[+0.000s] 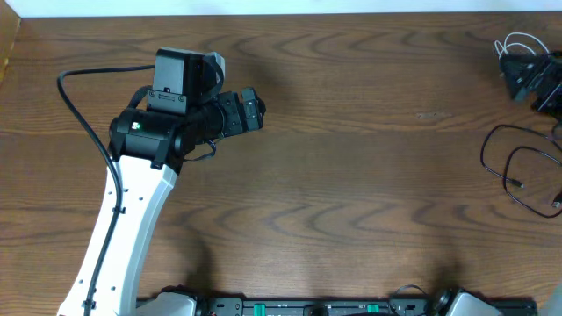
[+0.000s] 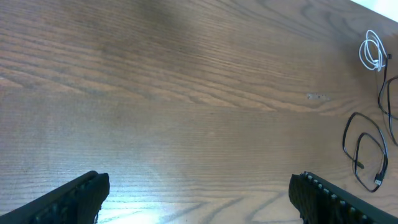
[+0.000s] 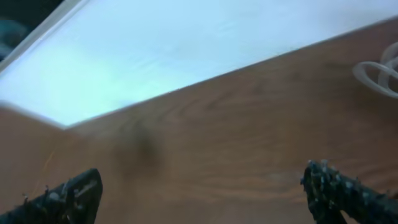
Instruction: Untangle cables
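— Fingers, left [image 2: 81,198] and right [image 3: 74,190]: spread wide, gripping nothing?
— Yes, both pairs released, over bare tabletop [image 1: 351,193]. Left pair well apart from the cords; right pair near the white cable [image 2: 377,56], up in the far right corner.
— Progress?
— Looks hardly begun. White cable bunched in a small coil; black cable [image 2: 367,152] sprawled in loose loops just nearer the robot, at the right edge. Seem apart, though cannot tell for sure: cut off by the frame there. Left to do, by judgement: checking for a crossing, then drawing each cord out straight.
— Which way, then?
— White coil an oval, long axis seemingly left to right. Black loops drawn out on a slant, far-left to near-right, one plug end [image 2: 377,182] at the near tip; heading too small to tell.
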Available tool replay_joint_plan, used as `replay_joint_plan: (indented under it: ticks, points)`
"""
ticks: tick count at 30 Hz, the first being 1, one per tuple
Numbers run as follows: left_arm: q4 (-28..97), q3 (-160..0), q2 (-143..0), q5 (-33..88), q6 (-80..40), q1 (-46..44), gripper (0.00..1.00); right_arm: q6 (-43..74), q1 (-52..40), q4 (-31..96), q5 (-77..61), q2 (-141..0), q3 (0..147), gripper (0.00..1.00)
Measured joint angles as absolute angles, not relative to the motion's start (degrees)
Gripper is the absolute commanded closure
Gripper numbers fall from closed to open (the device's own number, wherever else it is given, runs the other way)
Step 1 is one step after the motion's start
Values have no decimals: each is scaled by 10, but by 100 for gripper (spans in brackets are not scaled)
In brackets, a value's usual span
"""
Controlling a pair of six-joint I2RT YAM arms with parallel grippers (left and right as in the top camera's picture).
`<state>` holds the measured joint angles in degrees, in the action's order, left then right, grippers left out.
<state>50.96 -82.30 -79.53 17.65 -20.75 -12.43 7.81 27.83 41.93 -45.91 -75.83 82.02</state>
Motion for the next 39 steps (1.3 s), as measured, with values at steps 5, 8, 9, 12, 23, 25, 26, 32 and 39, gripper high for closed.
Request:
replay_joint_plan:
  ticks: [5,8,9,12,23,25,26,32,39]
  points:
    - [509,-823,-795,176,-208,-124,2,49,248,529,-471,-679,820,1]
    - [510,-823,-795,176,-208,-124,2,51,248,599,-472,-637,820,1]
    - [509,-823,-795,176,-208,-124,2,54,248,625,-473,-624,821,1]
    - [510,-823,-795,176,-208,-124,2,56,248,679,-473,-594,821,1]
    - [510,-823,-795,177,-208,-124,2,-29,236,745,-456,-522,820,1]
    - [510,-823,-795,176,-208,-124,2,-44,233,764,-451,-504,820,1]
    - [510,-823,-795,176,-208,-124,2,-49,232,773,-447,-493,820,1]
    - [510,-823,-795,176,-208,-124,2,-66,223,695,-413,-401,741,1]
    - [510,-822,-795,177,-208,-124,2,-72,117,386,-353,-275,498,1]
